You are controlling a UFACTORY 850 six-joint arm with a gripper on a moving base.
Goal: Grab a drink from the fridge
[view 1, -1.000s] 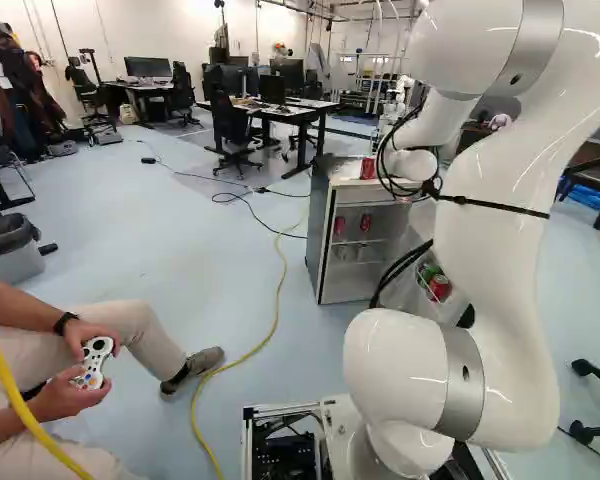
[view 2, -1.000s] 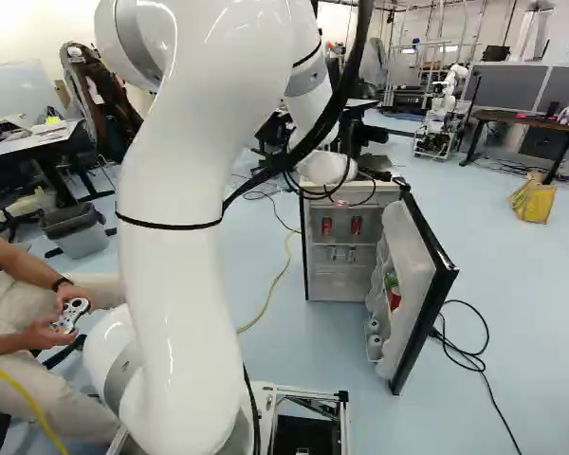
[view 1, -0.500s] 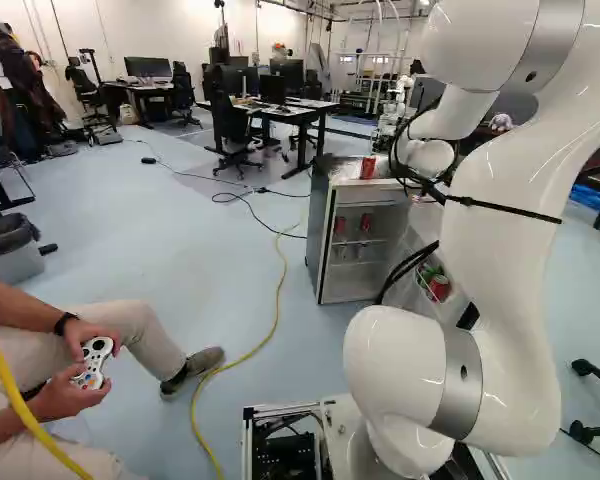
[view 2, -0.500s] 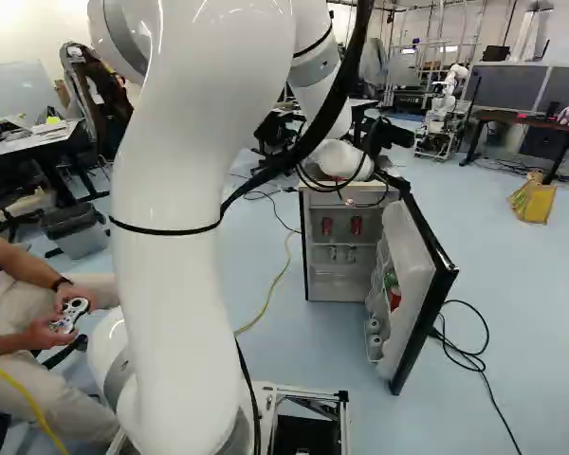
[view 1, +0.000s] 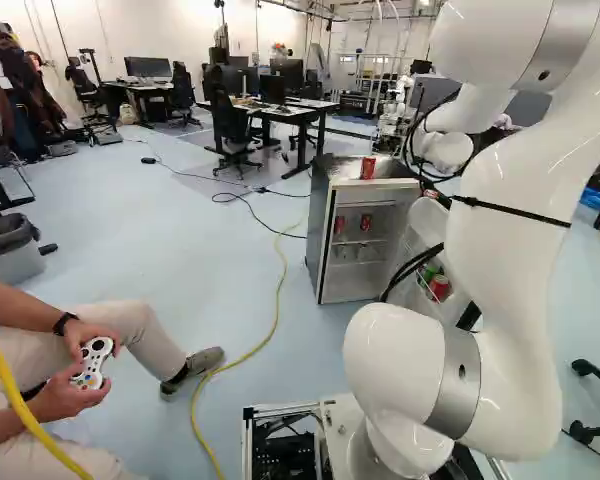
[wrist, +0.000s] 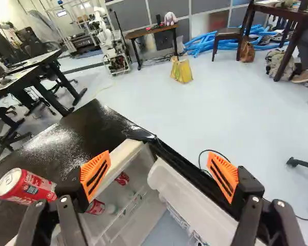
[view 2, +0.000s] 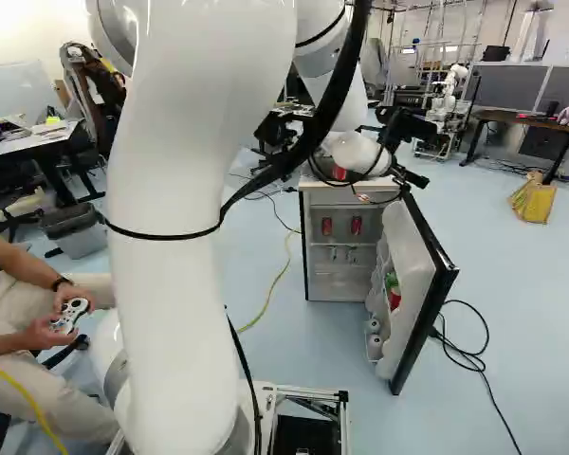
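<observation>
The pincer (wrist: 161, 171) gapes wide and empty near the fridge's (view 1: 321, 240) hinge-side front corner; the door (view 2: 410, 294) stands open, presumably to bare the red cans (view 2: 357, 225) inside. Another can (view 1: 368, 168) stands on top.

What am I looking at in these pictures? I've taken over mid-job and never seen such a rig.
The machine is one white robot arm. The two base views look past it from behind, one from its left, one from its right. The wrist view looks along its black gripper, whose two orange-padded fingers stand open, holding nothing.

Ahead is a small fridge with its door open. A red can stands on top; two more red cans are on a shelf inside, and the door holds drinks too.
</observation>
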